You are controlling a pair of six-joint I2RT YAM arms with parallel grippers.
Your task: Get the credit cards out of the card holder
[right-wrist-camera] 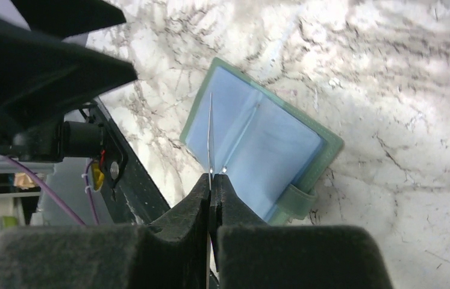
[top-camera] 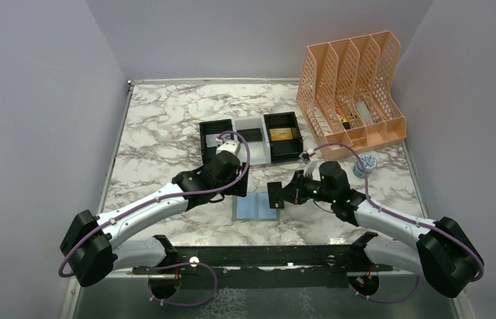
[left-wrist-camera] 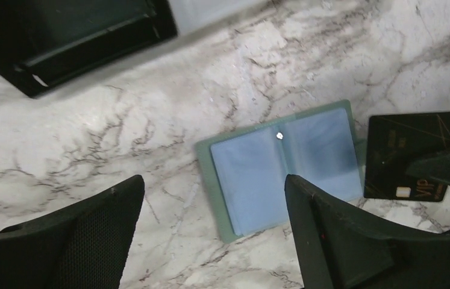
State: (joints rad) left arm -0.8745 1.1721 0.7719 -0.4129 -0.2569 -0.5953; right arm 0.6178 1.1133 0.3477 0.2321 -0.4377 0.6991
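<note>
Gripping a black credit card [top-camera: 275, 196] by one edge, the right end effector [top-camera: 286, 194] is clamped tight on it just above the right half of the card holder [top-camera: 255, 207]. The card holder lies flat and wide open on the marble table [top-camera: 165, 126], pale blue pockets up, between the two arms and close to the table's near edge. From the right wrist the credit card [right-wrist-camera: 210, 129] shows edge-on as a thin line rising from the closed fingers [right-wrist-camera: 234, 211] over the card holder [right-wrist-camera: 264, 144]. The closing tab points toward that end effector.

The left end effector [top-camera: 235, 186] hovers with its jaws spread wide and nothing between them. It is just beyond the card holder's left half and clear of it. In its wrist view the card holder [left-wrist-camera: 282, 165] sits between and beyond the two fingers [left-wrist-camera: 331, 235], with the credit card [left-wrist-camera: 412, 156] at its right side.

Farther back is a three-part tray [top-camera: 248, 123], with black end compartments and a white middle one. The right compartment holds something flat and yellowish; the left one is partly hidden by the left arm. An orange file rack [top-camera: 351, 86] stands at the back right with small items in its slots, and a small round object [top-camera: 364, 164] lies in front of it.

Pale walls close the table on the left, back and right. Bare marble stretches to the left of the arms and behind the tray.
</note>
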